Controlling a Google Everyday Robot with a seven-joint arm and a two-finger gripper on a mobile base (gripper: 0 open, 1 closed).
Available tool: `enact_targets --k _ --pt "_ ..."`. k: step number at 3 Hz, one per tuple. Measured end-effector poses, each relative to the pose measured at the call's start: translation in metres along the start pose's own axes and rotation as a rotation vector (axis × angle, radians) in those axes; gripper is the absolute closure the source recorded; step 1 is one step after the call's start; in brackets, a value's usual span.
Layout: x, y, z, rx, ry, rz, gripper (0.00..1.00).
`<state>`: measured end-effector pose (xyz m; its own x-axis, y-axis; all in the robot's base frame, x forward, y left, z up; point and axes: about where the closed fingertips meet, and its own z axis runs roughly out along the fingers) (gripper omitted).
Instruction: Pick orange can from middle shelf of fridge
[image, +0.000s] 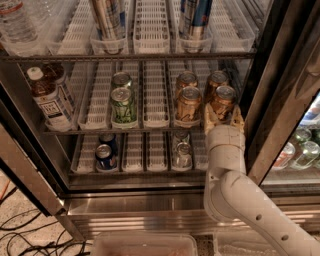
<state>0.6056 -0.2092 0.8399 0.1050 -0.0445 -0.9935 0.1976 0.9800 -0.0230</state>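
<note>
The fridge (280, 100) stands open with wire shelves of white lane trays. On the middle shelf (155, 107) stand several orange cans: two front ones (188, 104) (223, 100) and two behind (186, 80) (217, 79). My gripper (223, 118) is at the front of the right lane, its two tan fingers (210, 119) open on either side of the front right orange can's lower part. Two green cans (123, 104) stand in a lane to the left.
A brown bottle (47, 97) stands at the shelf's left. Tall slim cans (107, 20) are on the shelf above. A blue can (105, 155) and a clear can (182, 152) sit below. More cans (300, 145) show right of the door frame. Cables (20, 235) lie on the floor.
</note>
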Motion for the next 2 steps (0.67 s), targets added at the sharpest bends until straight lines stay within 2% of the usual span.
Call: enact_targets --k 2 --pt "0.0093 -0.0019 0.0159 0.004 0.013 -0.02 0.35"
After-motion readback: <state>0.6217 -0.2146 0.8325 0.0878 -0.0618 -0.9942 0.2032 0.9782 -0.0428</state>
